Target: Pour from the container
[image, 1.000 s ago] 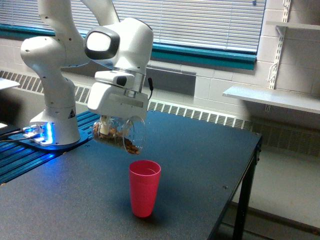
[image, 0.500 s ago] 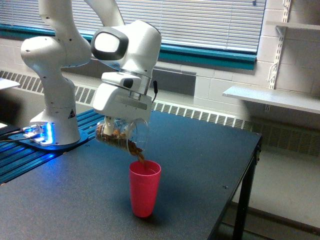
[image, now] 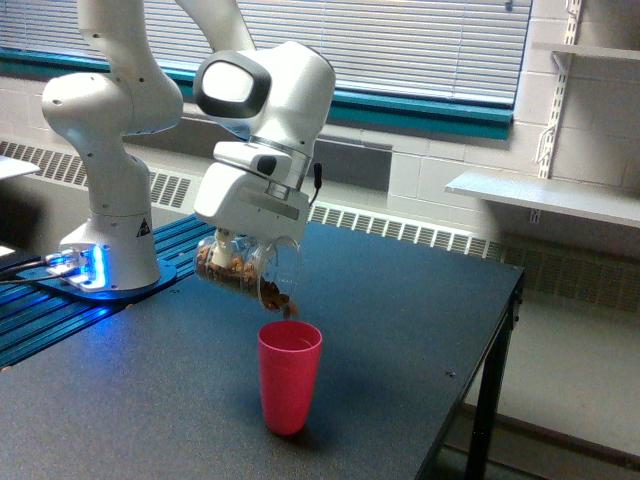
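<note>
The container (image: 250,272), a small clear cup with brown granular bits inside, hangs tilted with its mouth down toward the exterior view's right. My gripper (image: 234,246) is shut on it from the side, its fingers mostly hidden behind the white hand. Brown bits spill from the container's lip (image: 288,306) just above the pink cup (image: 289,376), which stands upright on the dark table (image: 400,330) directly below.
The white arm base (image: 105,245) stands on a blue-lit plate at the exterior view's left. The table's edge and leg (image: 490,400) run down the right. A radiator runs along the back wall, and a wall shelf (image: 545,195) lies beyond at the right.
The hand has shifted slightly to the right and up, tilting the container further. Brown bits began falling from its mouth into the pink cup.
</note>
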Controlling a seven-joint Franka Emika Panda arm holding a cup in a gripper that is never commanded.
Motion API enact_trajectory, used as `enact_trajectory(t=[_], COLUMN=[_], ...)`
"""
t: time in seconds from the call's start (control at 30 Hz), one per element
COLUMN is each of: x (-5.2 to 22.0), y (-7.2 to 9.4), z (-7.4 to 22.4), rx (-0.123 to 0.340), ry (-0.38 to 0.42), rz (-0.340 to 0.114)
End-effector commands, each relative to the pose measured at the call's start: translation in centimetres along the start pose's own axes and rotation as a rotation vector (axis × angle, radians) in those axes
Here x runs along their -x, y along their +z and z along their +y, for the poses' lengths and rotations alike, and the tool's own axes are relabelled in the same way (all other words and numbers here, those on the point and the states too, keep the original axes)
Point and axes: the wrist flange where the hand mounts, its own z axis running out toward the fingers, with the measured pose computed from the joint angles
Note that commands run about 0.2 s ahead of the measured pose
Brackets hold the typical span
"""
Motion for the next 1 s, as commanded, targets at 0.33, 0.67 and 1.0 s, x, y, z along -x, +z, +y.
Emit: enact_trajectory(t=[0.33,0.67,1.0], x=[-0.45,-0.79,-1.09], y=[-0.37,-0.43,-0.45], z=[-0.53,-0.74,-0.91], rx=[0.04,0.052,0.08], ry=[0.033,0.046,0.049], rz=[0.014,0.011,0.006])
